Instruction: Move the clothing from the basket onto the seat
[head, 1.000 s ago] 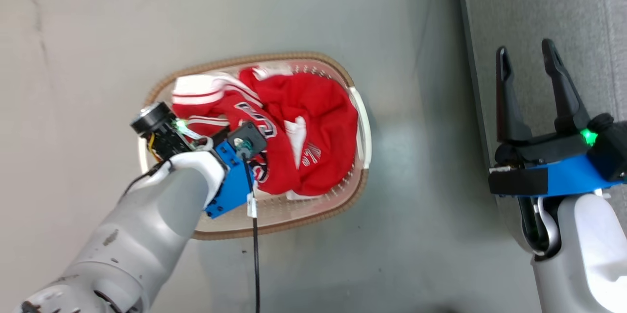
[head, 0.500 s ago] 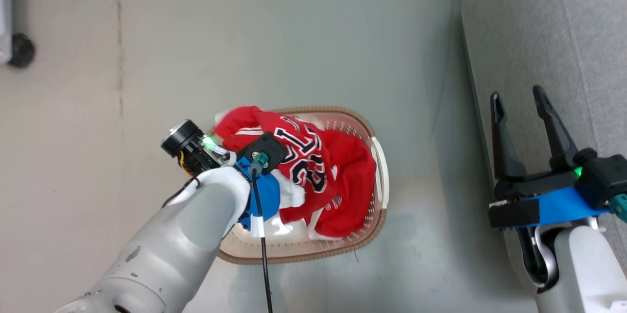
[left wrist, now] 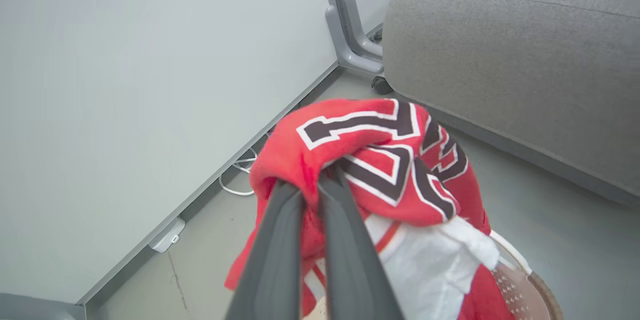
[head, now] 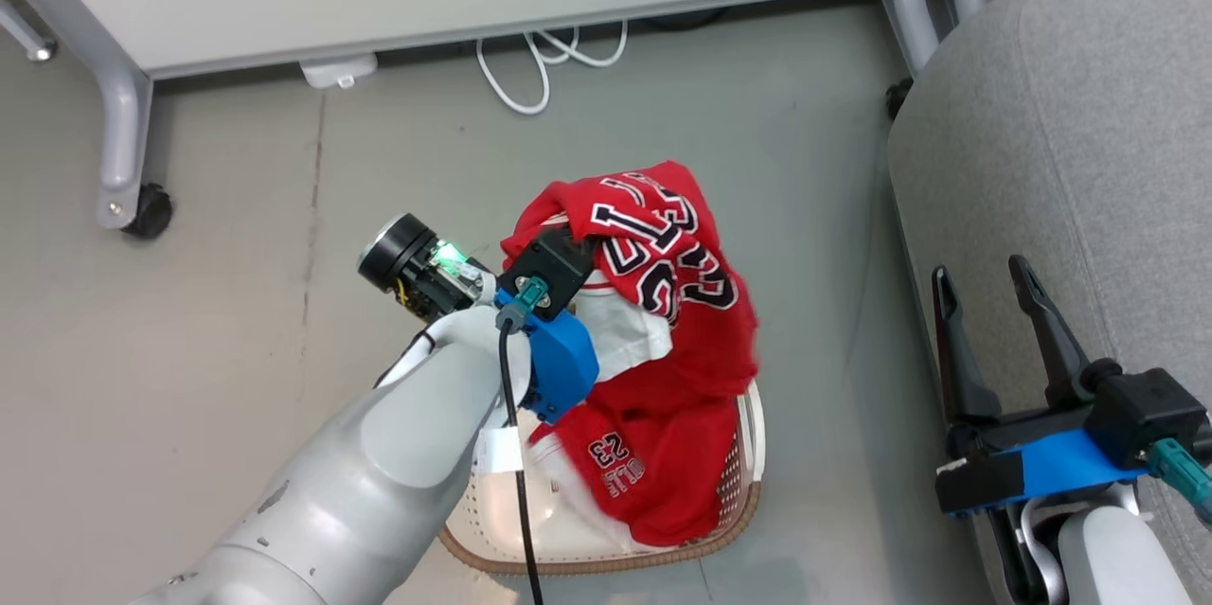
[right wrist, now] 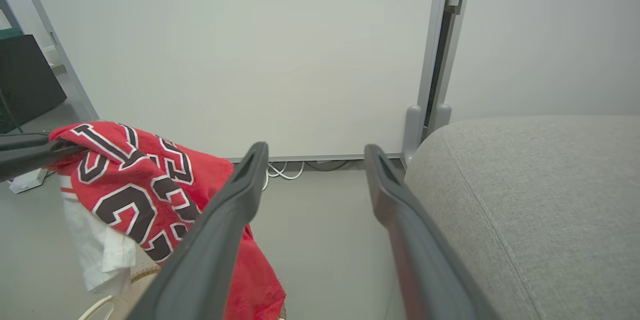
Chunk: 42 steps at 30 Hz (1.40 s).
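Clothing: a red jersey (head: 705, 359) w/ black-and-white numbers hangs in the air above the basket (head: 578, 520). Its lower part is draped down inside the basket. Under the red there is a white cloth (head: 625, 340); I cannot tell if it is a 2nd garment or only a lining. So the count is 1 bundle, maybe 2 pcs.

The left tool (left wrist: 312, 185) is clenched on a fold at the top of the jersey.

Step in hand, as I judge it: lift-out and carry, approx. mid-task. No clothing is on the seat (head: 1089, 160) so far as it is in view.

The basket stands on the floor (head: 833, 207), and the seat is near it, on the robot's right. The right tool (head: 978, 269) hovers at the seat edge, fingers spread wide, grasping nothing.

Next move calls for more height so the hem clears the basket rim. Then a swing to the right over the seat, and release only there.

Count: 1 basket, 1 seat, 2 tools.
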{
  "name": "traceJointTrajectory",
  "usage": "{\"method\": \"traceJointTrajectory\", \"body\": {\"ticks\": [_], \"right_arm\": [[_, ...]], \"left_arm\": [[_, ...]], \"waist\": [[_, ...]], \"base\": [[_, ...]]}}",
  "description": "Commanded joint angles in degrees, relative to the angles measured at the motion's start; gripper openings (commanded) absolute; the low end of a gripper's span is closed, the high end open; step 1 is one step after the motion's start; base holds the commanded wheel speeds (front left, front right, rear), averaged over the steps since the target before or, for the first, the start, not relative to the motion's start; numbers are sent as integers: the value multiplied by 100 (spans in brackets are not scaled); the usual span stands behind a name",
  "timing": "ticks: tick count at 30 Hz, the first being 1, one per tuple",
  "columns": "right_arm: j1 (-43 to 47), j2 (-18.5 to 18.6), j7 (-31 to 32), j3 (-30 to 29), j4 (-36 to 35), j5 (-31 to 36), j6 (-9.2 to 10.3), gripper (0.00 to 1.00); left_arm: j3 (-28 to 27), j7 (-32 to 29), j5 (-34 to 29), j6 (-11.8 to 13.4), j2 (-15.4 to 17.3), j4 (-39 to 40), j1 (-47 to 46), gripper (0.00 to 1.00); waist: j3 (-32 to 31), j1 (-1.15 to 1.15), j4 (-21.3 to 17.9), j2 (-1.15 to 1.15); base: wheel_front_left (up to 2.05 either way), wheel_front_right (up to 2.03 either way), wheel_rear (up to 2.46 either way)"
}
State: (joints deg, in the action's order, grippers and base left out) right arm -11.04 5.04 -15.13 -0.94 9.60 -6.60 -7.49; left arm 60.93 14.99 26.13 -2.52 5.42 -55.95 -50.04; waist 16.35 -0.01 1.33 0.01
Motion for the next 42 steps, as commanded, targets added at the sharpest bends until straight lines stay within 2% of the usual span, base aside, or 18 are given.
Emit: {"method": "traceJointTrajectory", "body": {"ticks": [1,9,19,29,42], "right_arm": [[128,-28,-4,-11,20,9,-1,100],[445,-91,-4,-38,90,29,-1,100],[871,-166,-4,-79,175,43,-1,100],[1162,-202,-3,-97,185,61,-1,100],[1223,-217,-4,-53,154,86,-1,100]], "left_arm": [[-130,27,2,47,39,188,106,0],[-743,29,-9,196,178,1052,370,0],[-1118,30,-111,163,277,1704,843,0],[-1183,29,-125,99,322,2165,1293,0],[-1218,30,-110,66,349,2208,1453,0]], "waist": [[-196,1,43,-1],[-658,1,69,-1],[-1233,1,123,-1],[-1604,1,201,-1],[-1658,1,260,-1]], "base": [[0,0,0],[0,0,0],[0,0,0],[0,0,0],[0,0,0]]}}
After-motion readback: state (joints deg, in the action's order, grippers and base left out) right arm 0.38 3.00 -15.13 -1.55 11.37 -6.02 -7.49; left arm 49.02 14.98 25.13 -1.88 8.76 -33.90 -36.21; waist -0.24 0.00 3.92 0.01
